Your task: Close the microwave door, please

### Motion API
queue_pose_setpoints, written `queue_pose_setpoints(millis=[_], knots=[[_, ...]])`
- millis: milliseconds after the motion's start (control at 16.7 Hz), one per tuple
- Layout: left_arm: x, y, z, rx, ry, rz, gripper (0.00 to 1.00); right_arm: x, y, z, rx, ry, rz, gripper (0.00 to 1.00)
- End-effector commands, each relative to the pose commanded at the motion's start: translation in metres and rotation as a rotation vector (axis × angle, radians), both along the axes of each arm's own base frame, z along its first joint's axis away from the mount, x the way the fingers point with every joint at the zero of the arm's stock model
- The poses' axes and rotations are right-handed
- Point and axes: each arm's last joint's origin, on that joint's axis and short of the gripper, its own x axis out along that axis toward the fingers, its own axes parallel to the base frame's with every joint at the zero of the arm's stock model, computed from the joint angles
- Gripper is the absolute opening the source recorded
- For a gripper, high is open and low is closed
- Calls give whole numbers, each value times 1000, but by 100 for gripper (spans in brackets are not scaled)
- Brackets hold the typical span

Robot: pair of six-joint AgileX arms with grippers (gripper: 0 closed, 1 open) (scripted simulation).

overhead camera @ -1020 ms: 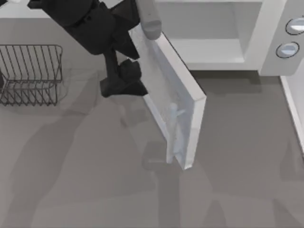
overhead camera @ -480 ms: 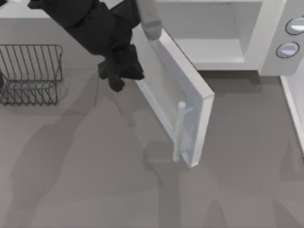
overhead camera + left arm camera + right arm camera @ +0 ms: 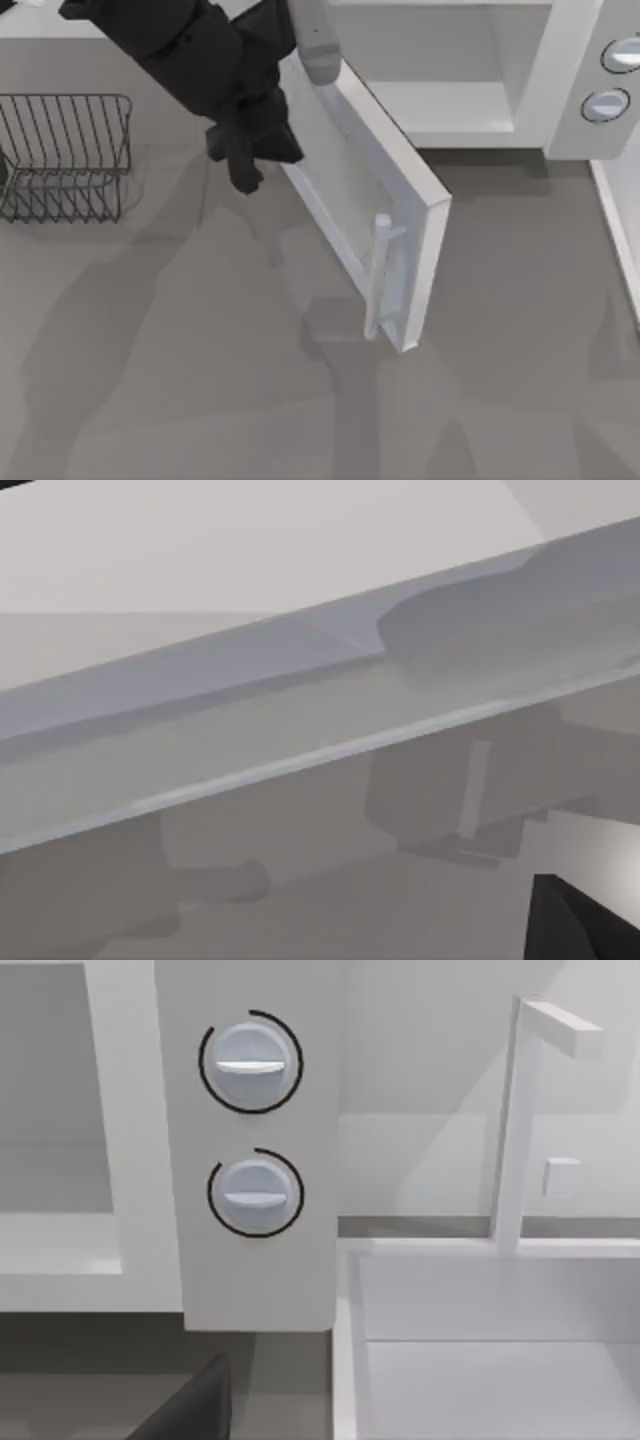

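The white microwave (image 3: 565,95) stands at the back of the table with its pale cavity (image 3: 440,60) open. Its two grey knobs (image 3: 250,1060) face the right wrist view. The microwave door (image 3: 345,170) stands partly open, angled out toward the table's front, with its pale bar handle (image 3: 380,280) near the free end. My left gripper (image 3: 250,150) is beside the door's outer face near the hinge side. The door (image 3: 300,730) is very close in the left wrist view. A dark piece of my right gripper (image 3: 190,1410) shows below the knobs.
A dark wire rack (image 3: 65,155) sits at the table's left. A white sink (image 3: 500,1340) with a tap (image 3: 515,1120) lies to the right of the microwave. Open grey tabletop (image 3: 200,380) lies in front.
Over the last second the door's free end swung right, toward the cavity, and my left gripper moved back along the door toward the hinge. Nothing has visibly moved in the last half second.
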Motion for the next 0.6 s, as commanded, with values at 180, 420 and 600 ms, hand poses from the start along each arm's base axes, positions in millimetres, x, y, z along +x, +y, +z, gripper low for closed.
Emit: queue_pose_setpoints(millis=[180,420,600], knots=[[0,-4,1,-2,-2,-1,0,0,0,0,0,0,0,100],[0,-17,-1,1,3,1,0,0,0,0,0,0,0,100],[0,-19,0,0,0,2,0,0,0,0,0,0,0,100]])
